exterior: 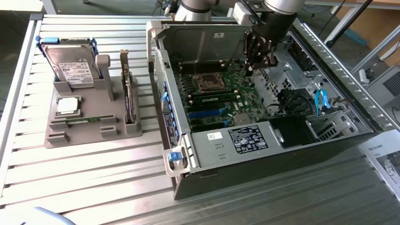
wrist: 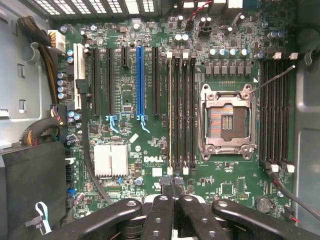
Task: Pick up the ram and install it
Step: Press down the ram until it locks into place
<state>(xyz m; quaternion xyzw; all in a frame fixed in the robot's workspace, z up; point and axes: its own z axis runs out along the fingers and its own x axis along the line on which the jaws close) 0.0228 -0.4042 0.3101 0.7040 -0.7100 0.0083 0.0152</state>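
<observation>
One computer case; one hard drive; one expansion card; one tool.

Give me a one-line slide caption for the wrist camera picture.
Shut claw above the motherboard, close to the memory slots beside the empty CPU socket.

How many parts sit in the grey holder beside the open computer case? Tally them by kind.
hard drive: 1
expansion card: 1
square processor chip: 1
ram: 1
Total: 4
</observation>
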